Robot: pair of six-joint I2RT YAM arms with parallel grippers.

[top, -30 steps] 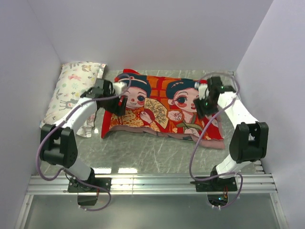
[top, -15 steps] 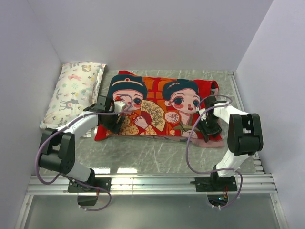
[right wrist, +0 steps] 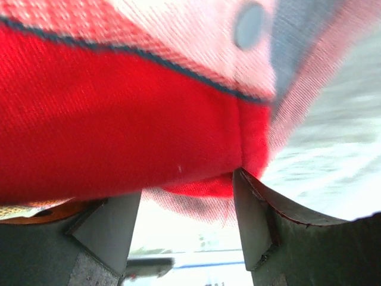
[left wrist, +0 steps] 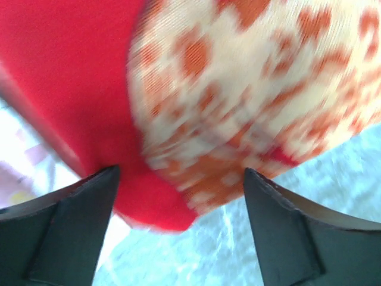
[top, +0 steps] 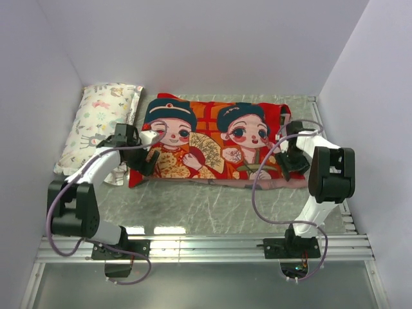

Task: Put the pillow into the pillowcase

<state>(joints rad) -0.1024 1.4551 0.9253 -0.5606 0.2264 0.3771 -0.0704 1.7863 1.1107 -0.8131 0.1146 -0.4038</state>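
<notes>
Left pincer (left wrist: 178, 173): jaws wide, gripping nothing. A red corner of the pillowcase (top: 212, 141) sits in the gap between the fingertips, with cream-and-orange print bulging behind it. From above, this pincer is at the case's 8 o'clock corner.

Right pincer (right wrist: 187, 185): jaws parted about a red hemmed edge of the pillowcase. The cloth touches one finger (right wrist: 256, 226); I cannot tell whether it is pinched or only lying there. From above, this pincer is at the case's 4 o'clock end.

Pillowcase: red, with two cartoon children and a fan face up. It lies plump across the middle of the tabletop (top: 206, 206), toward 12 o'clock, its long side running 9 to 3. A dull pink strip shows along its 6 o'clock edge. Whatever fills it is hidden by the cloth.

Printed pillow (top: 96, 125): white with small pastel animals, at 10 o'clock, just beside the case's 9 o'clock end.

Tabletop: grey, marbled.

Rail (top: 206, 244): metal, at 6 o'clock, carrying both arm bases.
</notes>
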